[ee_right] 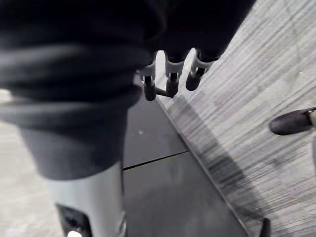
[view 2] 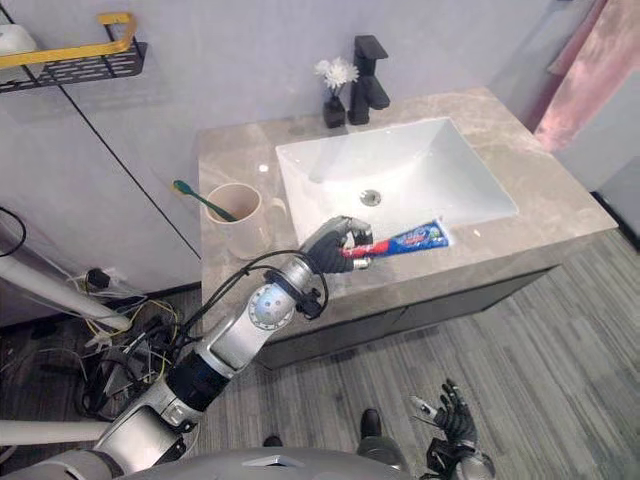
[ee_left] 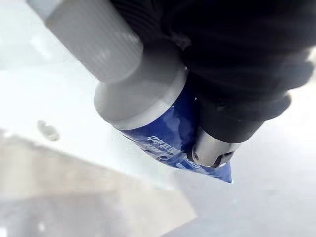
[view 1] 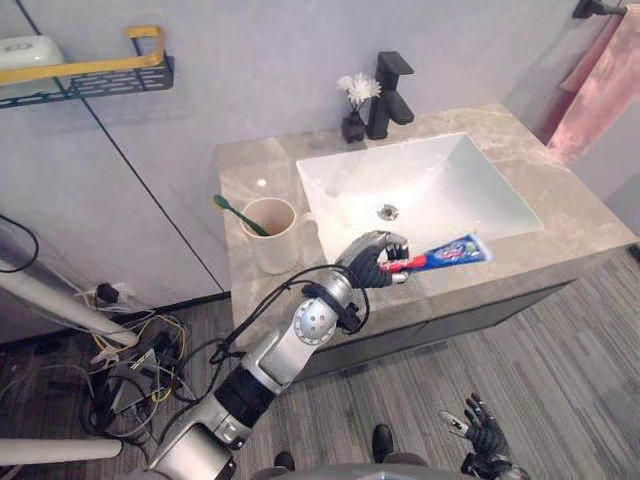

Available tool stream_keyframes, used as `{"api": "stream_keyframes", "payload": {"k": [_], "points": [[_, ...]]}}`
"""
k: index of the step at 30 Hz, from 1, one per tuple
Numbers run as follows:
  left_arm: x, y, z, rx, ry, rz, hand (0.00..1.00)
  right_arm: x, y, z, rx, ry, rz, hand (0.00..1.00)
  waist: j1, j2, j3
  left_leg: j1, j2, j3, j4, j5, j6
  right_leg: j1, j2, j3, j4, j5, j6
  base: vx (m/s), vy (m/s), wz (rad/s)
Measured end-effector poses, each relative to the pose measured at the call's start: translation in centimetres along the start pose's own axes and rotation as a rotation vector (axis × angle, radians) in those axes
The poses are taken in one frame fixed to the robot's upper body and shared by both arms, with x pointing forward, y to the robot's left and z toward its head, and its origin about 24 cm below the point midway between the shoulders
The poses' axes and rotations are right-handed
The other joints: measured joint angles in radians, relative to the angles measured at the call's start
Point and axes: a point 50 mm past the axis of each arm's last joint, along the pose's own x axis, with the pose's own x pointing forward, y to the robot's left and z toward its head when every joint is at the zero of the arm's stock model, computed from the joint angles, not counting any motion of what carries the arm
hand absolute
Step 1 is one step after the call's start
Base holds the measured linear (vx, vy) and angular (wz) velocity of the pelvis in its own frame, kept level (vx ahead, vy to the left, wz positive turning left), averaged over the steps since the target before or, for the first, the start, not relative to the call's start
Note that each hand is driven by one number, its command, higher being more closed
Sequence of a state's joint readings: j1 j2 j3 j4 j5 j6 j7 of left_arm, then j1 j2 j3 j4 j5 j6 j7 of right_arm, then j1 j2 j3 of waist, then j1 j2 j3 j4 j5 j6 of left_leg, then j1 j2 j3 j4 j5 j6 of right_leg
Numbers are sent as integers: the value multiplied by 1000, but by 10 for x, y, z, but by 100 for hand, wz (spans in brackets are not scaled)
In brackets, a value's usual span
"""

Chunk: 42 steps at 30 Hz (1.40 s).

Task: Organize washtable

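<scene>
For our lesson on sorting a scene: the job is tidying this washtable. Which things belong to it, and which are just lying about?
Job: toothpaste tube, gripped in the left hand; cup; green toothbrush in it; washtable.
Lying about: flower vase; faucet; wall shelf; pink towel; right hand, empty and low.

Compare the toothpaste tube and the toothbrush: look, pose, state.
The tube is blue and red with a white cap; the toothbrush is green. The tube is held about level in the curled left hand; the toothbrush leans in the cup, untouched. The tube is broad and flat, the toothbrush thin. Both are above the counter.
</scene>
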<state>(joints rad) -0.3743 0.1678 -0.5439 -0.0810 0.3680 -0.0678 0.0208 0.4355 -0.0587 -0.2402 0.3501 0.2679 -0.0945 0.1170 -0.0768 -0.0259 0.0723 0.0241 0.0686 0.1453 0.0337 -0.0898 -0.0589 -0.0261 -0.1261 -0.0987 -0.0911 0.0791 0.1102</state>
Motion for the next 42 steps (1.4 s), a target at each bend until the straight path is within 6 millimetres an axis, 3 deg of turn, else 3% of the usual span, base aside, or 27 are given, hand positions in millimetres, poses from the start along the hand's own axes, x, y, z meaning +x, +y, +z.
{"api": "stream_keyframes", "payload": {"k": [2,10,12,16,18,26,31,36,42], "points": [[-5,10,12,-29,-55,55,100,-5,-1,12,35,-66,26,0,0,5,-3,0,2,15,18,-14,0,0,1,14,0,3,1,-24,22,-30],[-36,29,48,-124,-206,156,100,-32,-7,121,123,-575,158,0,8,46,-39,-2,6,48,61,-43,5,-3,4,50,0,13,5,-24,16,-14],[-41,36,62,-148,-280,173,100,-42,-2,155,127,-744,206,0,19,49,-49,-3,7,43,62,-42,4,-3,6,48,0,14,3,0,0,0],[-51,45,81,-173,-381,209,100,-51,15,190,198,-938,307,0,31,46,-86,-12,7,24,62,-40,1,-1,6,31,0,14,3,15,-13,14],[-54,52,85,-171,-414,238,100,-52,39,208,256,-1016,427,0,37,43,-91,-12,5,2,64,-38,2,16,2,8,0,12,1,-7,-2,28],[-54,55,82,-175,-402,304,100,-57,125,229,404,-1021,835,0,87,27,-101,-19,-14,-82,36,5,6,41,-14,-77,0,6,-1,-27,-2,33],[-45,58,63,-91,-309,372,100,-65,168,228,482,-923,1069,0,90,12,-109,-16,-23,-114,16,22,8,55,-21,-108,0,4,-3,-22,7,20],[-40,56,50,-37,-231,412,100,-65,190,224,548,-825,1179,0,91,-6,-121,-10,-24,-127,-10,40,6,58,-20,-124,0,1,-8,-20,-6,11],[-30,55,43,-6,-205,424,100,-67,208,220,571,-753,1258,0,91,-7,-121,-1,-24,-131,-23,50,6,64,-20,-133,0,-1,-9,2,-2,1]]}}
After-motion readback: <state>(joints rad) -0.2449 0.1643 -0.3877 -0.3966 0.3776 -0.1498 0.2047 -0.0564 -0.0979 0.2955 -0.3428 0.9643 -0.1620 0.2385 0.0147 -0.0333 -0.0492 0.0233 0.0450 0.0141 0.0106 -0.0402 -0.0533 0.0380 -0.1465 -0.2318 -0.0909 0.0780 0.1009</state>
